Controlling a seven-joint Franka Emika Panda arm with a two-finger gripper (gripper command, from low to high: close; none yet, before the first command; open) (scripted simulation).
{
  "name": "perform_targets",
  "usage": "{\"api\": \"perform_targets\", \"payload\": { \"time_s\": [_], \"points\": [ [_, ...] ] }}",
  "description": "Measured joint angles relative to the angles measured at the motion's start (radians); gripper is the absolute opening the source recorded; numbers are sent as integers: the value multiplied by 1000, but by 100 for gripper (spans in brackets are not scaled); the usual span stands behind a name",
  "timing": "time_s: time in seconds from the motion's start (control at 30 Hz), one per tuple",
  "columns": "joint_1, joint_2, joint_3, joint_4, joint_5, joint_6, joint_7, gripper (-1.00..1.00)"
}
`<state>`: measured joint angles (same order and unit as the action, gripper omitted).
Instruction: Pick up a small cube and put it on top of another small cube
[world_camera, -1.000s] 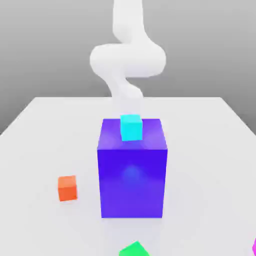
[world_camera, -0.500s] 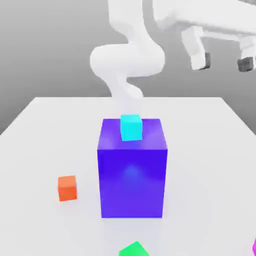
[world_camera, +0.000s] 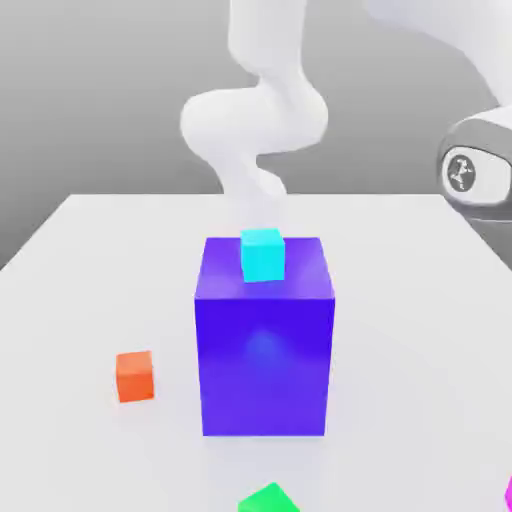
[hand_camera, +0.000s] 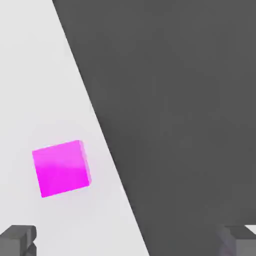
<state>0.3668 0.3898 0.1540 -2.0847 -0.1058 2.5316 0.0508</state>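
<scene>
The small magenta-pink cube (hand_camera: 61, 167) lies on the white table (hand_camera: 30, 75), close to the table's edge. My gripper (hand_camera: 129, 242) hangs above it, open, with nothing between the dark fingertips (hand_camera: 18, 239); the cube sits nearer one finger than the other. A sliver of the same cube (world_camera: 509, 495) shows at the exterior view's lower right corner. A small cyan cube (world_camera: 262, 254) rests on top of a tall blue block (world_camera: 264, 345). A small orange cube (world_camera: 134, 376) sits on the table at the exterior view's left.
A green cube (world_camera: 268, 498) lies at the near edge of the exterior view. The white arm (world_camera: 255, 120) rises behind the blue block, and one of its joints (world_camera: 476, 176) hangs at the exterior view's right. Dark floor (hand_camera: 190, 100) lies beyond the table's edge.
The arm has swung toward the exterior view's right. The open hand, seen at the upper right half a second ago, has left that view; an arm joint shows there now. The cubes have not moved.
</scene>
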Motion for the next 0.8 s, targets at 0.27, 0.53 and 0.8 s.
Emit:
{"api": "perform_targets", "payload": {
  "time_s": [0.27, 0.53, 0.8],
  "points": [
    [51, 241, -16, 53, -68, 121, -25, -100],
    [43, 185, -5, 39, -53, 78, -36, -100],
    [-107, -41, -122, -126, 68, 23, 74, -100]
  ]
}}
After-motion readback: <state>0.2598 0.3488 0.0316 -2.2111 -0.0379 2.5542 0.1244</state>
